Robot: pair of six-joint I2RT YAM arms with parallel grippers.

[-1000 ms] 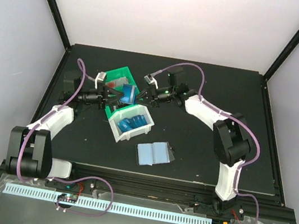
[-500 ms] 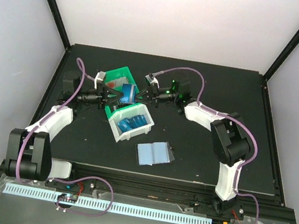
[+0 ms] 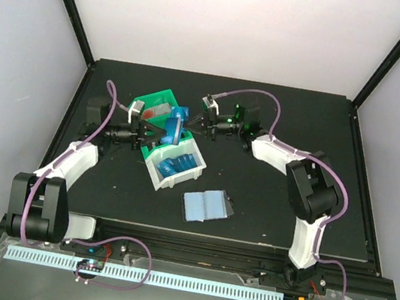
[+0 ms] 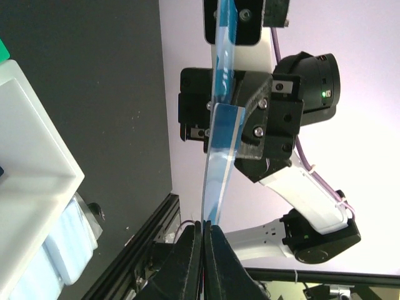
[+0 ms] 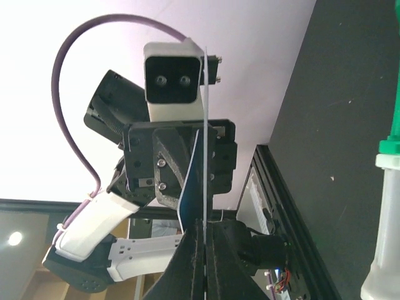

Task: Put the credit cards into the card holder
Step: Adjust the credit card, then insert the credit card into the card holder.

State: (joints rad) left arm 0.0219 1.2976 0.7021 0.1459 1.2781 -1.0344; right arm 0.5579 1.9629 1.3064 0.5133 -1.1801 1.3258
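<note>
Top view: two thin blue plastic credit cards (image 3: 177, 125) in the air left of centre, above green plastic bin (image 3: 159, 98). Left jaws and right jaws each pinch one from opposite sides. Light blue folding card holder (image 3: 206, 205) lies open at lower centre of the counter (image 3: 274, 207), well apart.

Left wrist: card (image 4: 215, 181) runs upward from the left jaws.

Right wrist: card (image 5: 192, 187) edge-on at centre.

Likely separating the two cards; keep both pinches firm.
</note>
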